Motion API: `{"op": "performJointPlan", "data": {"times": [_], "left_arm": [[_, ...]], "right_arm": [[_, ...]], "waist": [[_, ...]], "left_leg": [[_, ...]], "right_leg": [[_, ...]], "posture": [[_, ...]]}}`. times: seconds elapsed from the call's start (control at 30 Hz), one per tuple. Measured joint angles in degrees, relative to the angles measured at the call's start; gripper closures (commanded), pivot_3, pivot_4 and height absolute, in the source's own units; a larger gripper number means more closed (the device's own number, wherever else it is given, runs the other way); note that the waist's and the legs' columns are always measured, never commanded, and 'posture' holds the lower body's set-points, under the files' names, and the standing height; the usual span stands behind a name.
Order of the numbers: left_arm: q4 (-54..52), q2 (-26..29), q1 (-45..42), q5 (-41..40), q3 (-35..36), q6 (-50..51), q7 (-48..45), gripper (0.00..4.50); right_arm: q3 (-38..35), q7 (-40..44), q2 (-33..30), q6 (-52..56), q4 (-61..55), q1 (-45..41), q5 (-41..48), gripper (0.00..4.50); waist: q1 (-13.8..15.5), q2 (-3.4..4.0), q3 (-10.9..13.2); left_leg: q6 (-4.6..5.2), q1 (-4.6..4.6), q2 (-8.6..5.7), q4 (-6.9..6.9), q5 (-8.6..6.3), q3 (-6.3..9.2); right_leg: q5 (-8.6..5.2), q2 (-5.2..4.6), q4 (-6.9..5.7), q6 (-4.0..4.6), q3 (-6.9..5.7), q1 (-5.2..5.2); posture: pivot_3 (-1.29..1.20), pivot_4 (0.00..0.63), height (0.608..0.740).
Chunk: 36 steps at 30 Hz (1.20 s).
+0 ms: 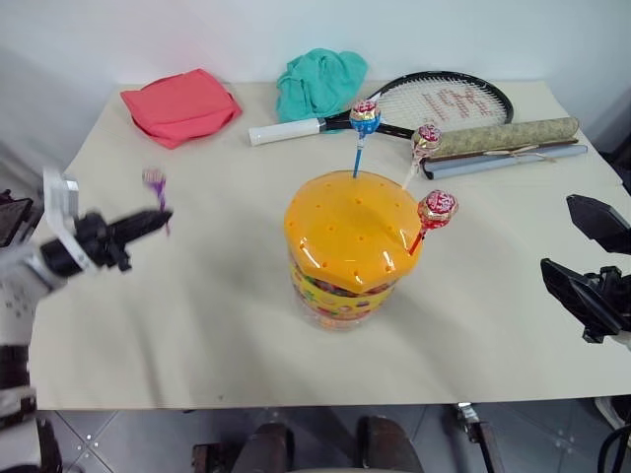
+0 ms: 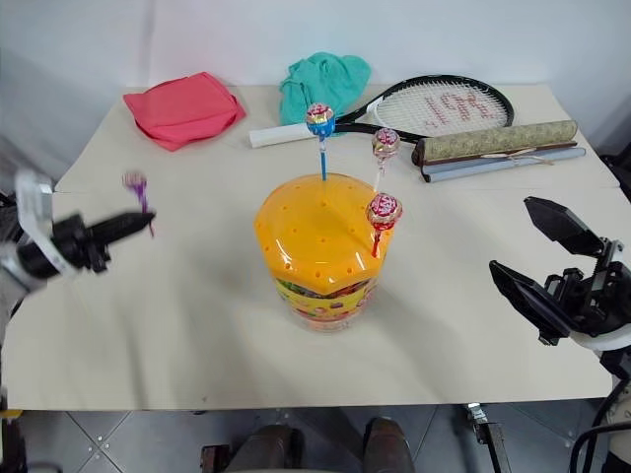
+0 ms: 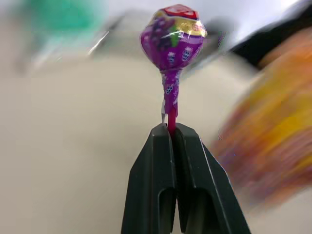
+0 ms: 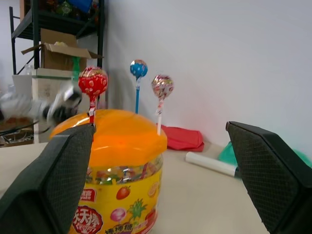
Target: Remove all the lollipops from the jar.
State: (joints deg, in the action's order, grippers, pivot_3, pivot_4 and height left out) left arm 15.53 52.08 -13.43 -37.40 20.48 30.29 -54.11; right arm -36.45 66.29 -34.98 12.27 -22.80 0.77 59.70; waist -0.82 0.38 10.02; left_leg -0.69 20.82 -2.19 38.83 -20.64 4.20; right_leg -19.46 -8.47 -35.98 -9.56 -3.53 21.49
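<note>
Left pincer [image 3: 171,130] is pressed together on the red stick of the purple lollipop [image 3: 173,36], holding it upright out over the bare left part of the surface [image 1: 197,325], well apart from the jar [image 1: 350,246]. It looks pretty smeared in the head views, so the purple wrapper is just a blur there; the wrist view shows it way better, though everything behind it is streaky.

Right pincer [image 2: 544,258] sits off to the jar's right, fingers spread wide, nothing between them.

Three lollipops are stuck in the jar's orange lid: the blue one [image 1: 365,118] at the back, the pink one on a white stick [image 1: 426,140], and the red-stick one [image 1: 437,208] at the right edge.

Behind the jar: a red cloth [image 1: 180,104], a teal cloth [image 1: 320,81], a tennis racket [image 1: 434,101] and a rolled mat [image 1: 503,138].
</note>
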Motion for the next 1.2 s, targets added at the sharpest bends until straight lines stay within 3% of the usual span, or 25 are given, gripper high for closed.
{"op": "performJointPlan", "data": {"times": [0.23, 0.4, 0.57, 0.7, 0.83, 0.9, 0.97, 1.03, 1.2], "left_arm": [[-8.2, -2.5, 13.7, 4.4, 6.2, 0.4, 10.5, 4.46], [-15.4, -7.1, 17.7, 2.7, 7.7, 5.5, 13.7, 3.25], [-18.5, -7.7, 18.4, 1.3, 8.5, 8.0, 14.0, 1.74], [-16.7, -5.6, 17.8, 0.5, 12.3, 4.3, 8.2, 0.6], [-10.9, 0.4, 16.4, -0.7, 17.3, -0.3, -2.5, 0.6], [-10.0, 2.8, 12.8, -0.8, 17.1, -1.5, -6.6, 0.6], [-11.1, 3.3, 4.8, -2.3, 15.1, -2.1, -8.2, 0.25], [-13.5, 2.1, -5.2, -3.3, 9.2, -2.0, -9.1, 0.01], [-13.5, -9.9, -27.7, -2.0, -9.0, -2.7, -11.7, 0.01]], "right_arm": [[3.6, 8.6, -3.4, -3.2, 7.1, -1.8, -5.9, 0.0], [4.8, 11.8, -4.3, -4.8, 12.3, -2.7, -8.8, 0.0], [4.8, 12.5, -5.0, -4.8, 14.0, -2.8, -9.4, 0.0], [3.8, 10.6, -5.3, -4.2, 13.8, -3.8, -8.5, 0.0], [0.3, 8.1, -6.7, -2.3, 12.6, -3.2, -6.4, 0.0], [-1.9, 6.3, -7.0, -1.5, 11.9, -2.9, -5.2, 0.0], [-3.0, 4.3, -7.2, -0.8, 11.6, -3.7, -4.2, 0.0], [-4.2, 3.0, -7.2, -0.9, 11.4, -4.2, -4.0, 0.0], [-6.4, 0.9, -7.2, -1.1, 10.0, -3.5, -4.0, 0.0]], "waist": [[1.4, -0.16, 0.0], [1.7, -0.14, -0.1], [1.8, -0.12, -0.1], [1.7, -0.12, -0.1], [1.8, -0.11, -0.1], [2.1, -0.11, -0.1], [2.5, -0.13, -0.1], [2.9, -0.13, -0.1], [2.2, -0.11, -0.1]], "left_leg": [[0.07, 0.15, 0.09, 0.26, -0.03, 0.13], [0.07, 0.15, 0.08, 0.25, -0.04, 0.08], [0.07, 0.13, 0.06, 0.26, -0.04, 0.04], [0.06, 0.15, 0.0, 0.26, -0.04, 0.02], [0.06, 0.16, -0.01, 0.23, -0.04, 0.01], [0.07, 0.19, -0.02, 0.26, -0.04, 0.02], [0.09, 0.26, 0.06, 0.4, -0.03, 0.06], [0.13, 0.28, 0.0, 0.44, 0.0, 0.06], [0.15, 0.32, -0.26, 0.41, 0.0, -0.12]], "right_leg": [[0.01, -0.16, 0.06, -0.02, 0.13, -0.06], [0.02, -0.14, 0.07, -0.03, 0.18, -0.02], [0.02, -0.1, 0.07, -0.03, 0.19, -0.01], [0.01, -0.09, 0.09, -0.02, 0.15, 0.01], [0.01, -0.1, 0.12, -0.02, 0.11, 0.0], [0.02, -0.13, 0.11, -0.02, 0.07, -0.03], [0.05, -0.17, 0.11, 0.01, 0.0, -0.14], [0.13, -0.19, 0.11, -0.01, 0.0, -0.2], [0.21, -0.14, -0.01, -0.11, -0.15, -0.13]], "posture": [[0.0, 0.15, 0.74], [0.0, 0.15, 0.74], [0.0, 0.15, 0.74], [0.0, 0.15, 0.74], [0.0, 0.15, 0.74], [0.0, 0.15, 0.74], [0.0, 0.15, 0.74], [0.0, 0.15, 0.74], [0.0, 0.15, 0.74]]}}
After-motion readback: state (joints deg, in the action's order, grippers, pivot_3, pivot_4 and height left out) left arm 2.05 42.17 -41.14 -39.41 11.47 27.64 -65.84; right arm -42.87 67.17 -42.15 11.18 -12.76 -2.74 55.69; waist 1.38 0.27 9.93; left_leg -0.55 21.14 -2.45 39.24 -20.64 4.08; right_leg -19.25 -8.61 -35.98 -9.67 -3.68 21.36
